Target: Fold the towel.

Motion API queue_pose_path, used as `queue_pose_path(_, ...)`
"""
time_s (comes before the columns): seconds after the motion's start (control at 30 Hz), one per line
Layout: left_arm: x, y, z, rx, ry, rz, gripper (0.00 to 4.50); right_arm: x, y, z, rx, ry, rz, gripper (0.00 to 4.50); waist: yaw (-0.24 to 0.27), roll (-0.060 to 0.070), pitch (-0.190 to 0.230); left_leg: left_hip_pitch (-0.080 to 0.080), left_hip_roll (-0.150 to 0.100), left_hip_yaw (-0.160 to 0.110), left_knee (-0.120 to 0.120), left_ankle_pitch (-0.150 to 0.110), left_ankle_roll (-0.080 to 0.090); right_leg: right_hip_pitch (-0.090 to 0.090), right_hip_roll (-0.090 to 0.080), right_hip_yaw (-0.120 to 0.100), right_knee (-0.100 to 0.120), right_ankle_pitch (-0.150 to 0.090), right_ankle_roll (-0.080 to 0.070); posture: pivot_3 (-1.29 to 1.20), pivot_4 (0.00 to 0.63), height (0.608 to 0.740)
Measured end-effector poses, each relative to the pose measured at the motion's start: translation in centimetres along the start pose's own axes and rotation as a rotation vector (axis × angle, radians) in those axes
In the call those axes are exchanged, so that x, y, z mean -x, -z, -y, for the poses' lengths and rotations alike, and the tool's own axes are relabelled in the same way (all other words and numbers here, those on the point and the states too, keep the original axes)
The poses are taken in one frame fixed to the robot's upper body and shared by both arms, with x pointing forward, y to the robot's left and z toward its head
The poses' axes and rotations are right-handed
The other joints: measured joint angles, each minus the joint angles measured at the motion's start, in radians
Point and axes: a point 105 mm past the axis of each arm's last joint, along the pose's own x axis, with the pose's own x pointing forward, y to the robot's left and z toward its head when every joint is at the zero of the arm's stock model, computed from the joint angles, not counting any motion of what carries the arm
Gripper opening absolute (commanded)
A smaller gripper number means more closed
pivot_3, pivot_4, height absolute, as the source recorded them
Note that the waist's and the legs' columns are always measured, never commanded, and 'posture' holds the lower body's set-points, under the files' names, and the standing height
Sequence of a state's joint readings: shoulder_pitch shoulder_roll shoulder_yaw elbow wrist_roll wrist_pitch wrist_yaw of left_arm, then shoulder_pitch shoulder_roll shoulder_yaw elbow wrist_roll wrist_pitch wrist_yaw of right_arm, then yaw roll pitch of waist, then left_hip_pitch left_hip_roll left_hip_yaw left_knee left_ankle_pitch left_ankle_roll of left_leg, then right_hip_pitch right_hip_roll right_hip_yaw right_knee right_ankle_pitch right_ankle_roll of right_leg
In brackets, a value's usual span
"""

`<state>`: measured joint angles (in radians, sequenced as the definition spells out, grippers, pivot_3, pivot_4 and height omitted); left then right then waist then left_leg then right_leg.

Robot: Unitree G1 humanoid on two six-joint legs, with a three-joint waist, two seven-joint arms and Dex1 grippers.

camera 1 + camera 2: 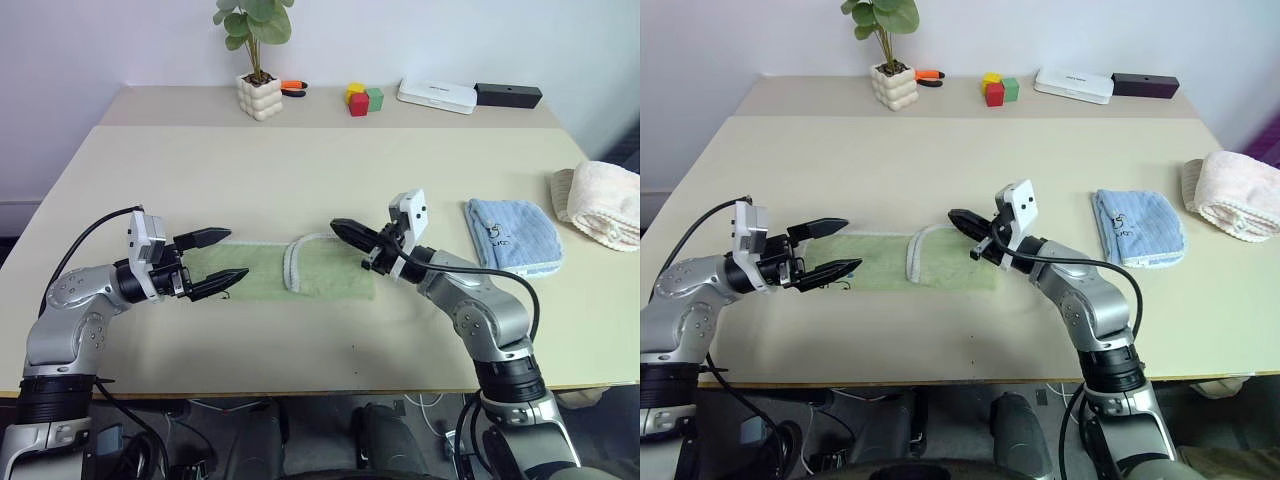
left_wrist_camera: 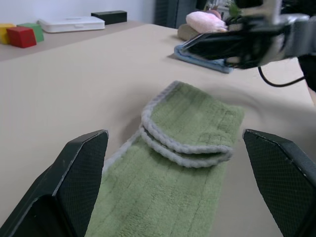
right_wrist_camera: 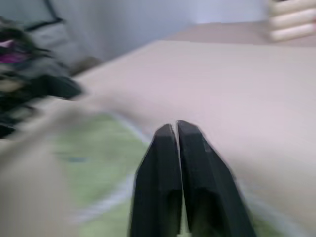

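- Beige table (image 1: 300, 170) fills most of the head view, with a white wall along the top of the frame.
- At the back edge, from upper left to upper right: a potted plant (image 1: 258, 60) in a white bumpy pot, an orange-handled tool (image 1: 294, 87) just beside it, a cluster of yellow, red and green blocks (image 1: 364, 98), a flat white box (image 1: 436, 95) and a black bar-shaped box (image 1: 508, 95).
- The towel (image 1: 290, 272), light green with white edging, lies flat at lower centre as a long narrow strip.
- Its right-hand portion is folded back over itself; the curved white edge of the flap sits near mid-strip and stands slightly raised, as the left wrist view (image 2: 185, 148) shows.
- The left gripper (image 1: 222, 258), left of centre, hovers over the left end of the towel with its fingers spread wide and nothing between them.
- The right gripper (image 1: 343, 230), right of centre, has its fingers pressed together and empty; the tips hover well above the folded flap, not touching it.
- A folded light blue towel (image 1: 513, 235) lies at the right, well apart from the green one.
- A rolled cream towel (image 1: 600, 203) sits at the far right edge, near the blue one.
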<state>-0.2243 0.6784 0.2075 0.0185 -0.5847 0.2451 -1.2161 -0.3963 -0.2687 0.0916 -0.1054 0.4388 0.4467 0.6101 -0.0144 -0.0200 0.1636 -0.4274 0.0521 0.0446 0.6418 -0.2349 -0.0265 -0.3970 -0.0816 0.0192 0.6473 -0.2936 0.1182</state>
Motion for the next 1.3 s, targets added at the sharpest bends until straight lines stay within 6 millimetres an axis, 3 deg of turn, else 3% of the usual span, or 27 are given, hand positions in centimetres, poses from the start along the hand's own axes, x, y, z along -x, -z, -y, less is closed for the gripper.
queue_pose_path(0.13, -0.1, 0.0, 0.0, 0.000, 0.003, 0.001, 4.50, -0.6, 2.3, 0.2, 0.066, 0.005, -0.031, 0.02, -0.001, 0.000, 0.000, 0.000, 0.000, 0.000, 0.000, 0.000, 0.000, 0.000, 0.000, 0.000, 0.000, 0.000, 0.000, 0.00, 0.150, 0.740)
queue_pose_path(0.3, 0.2, 0.4, 0.4, 0.009, -0.008, -0.011, 4.50, -1.2, 3.5, -0.1, 0.059, -0.009, -0.018, 0.02, -0.002, 0.000, 0.000, 0.000, 0.000, 0.000, 0.000, 0.000, 0.000, 0.000, 0.000, 0.000, 0.000, 0.000, 0.000, 0.00, 0.150, 0.740)
queue_pose_path(0.47, 1.0, 1.3, 0.6, 0.066, -0.056, -0.032, 4.50, -1.0, 6.6, 0.1, 0.143, 0.006, -0.099, 0.02, -0.002, 0.000, 0.000, 0.000, 0.000, 0.000, 0.000, 0.000, 0.000, 0.000, 0.000, 0.000, 0.000, 0.000, 0.000, 0.00, 0.150, 0.740)
queue_pose_path(0.83, 2.8, 0.5, 1.5, 0.356, -0.166, 0.022, 4.50, -2.1, 6.6, -0.1, 0.319, -0.007, -0.108, 0.02, -0.007, 0.000, 0.000, 0.002, 0.001, -0.001, 0.000, 0.000, 0.000, 0.001, 0.000, 0.000, 0.001, 0.000, 0.000, 0.00, 0.150, 0.740)
queue_pose_path(1.0, 3.5, 0.7, 3.3, 0.509, -0.182, 0.038, 4.50, -2.4, 3.5, -1.1, 0.327, -0.052, -0.029, 0.02, -0.006, 0.000, 0.000, 0.002, 0.001, 0.000, -0.001, 0.000, 0.000, 0.001, -0.001, 0.001, 0.001, 0.000, 0.000, 0.00, 0.150, 0.740)
queue_pose_path(1.13, 4.1, 0.9, 3.4, 0.640, -0.245, 0.094, 4.50, -2.4, 1.1, -2.9, 0.334, -0.138, 0.041, 0.02, -0.002, 0.000, 0.000, 0.002, 0.001, -0.001, -0.001, 0.000, -0.001, 0.001, -0.001, 0.000, 0.001, -0.001, -0.002, 0.00, 0.150, 0.740)
queue_pose_path(1.3, 4.8, 1.2, 3.6, 0.783, -0.330, 0.174, 4.50, -1.7, 3.8, -4.1, 0.293, -0.196, -0.026, 0.02, -0.004, 0.000, 0.000, 0.002, 0.000, -0.001, -0.001, 0.000, -0.001, 0.001, -0.003, 0.000, 0.001, -0.001, -0.003, 0.00, 0.150, 0.740)
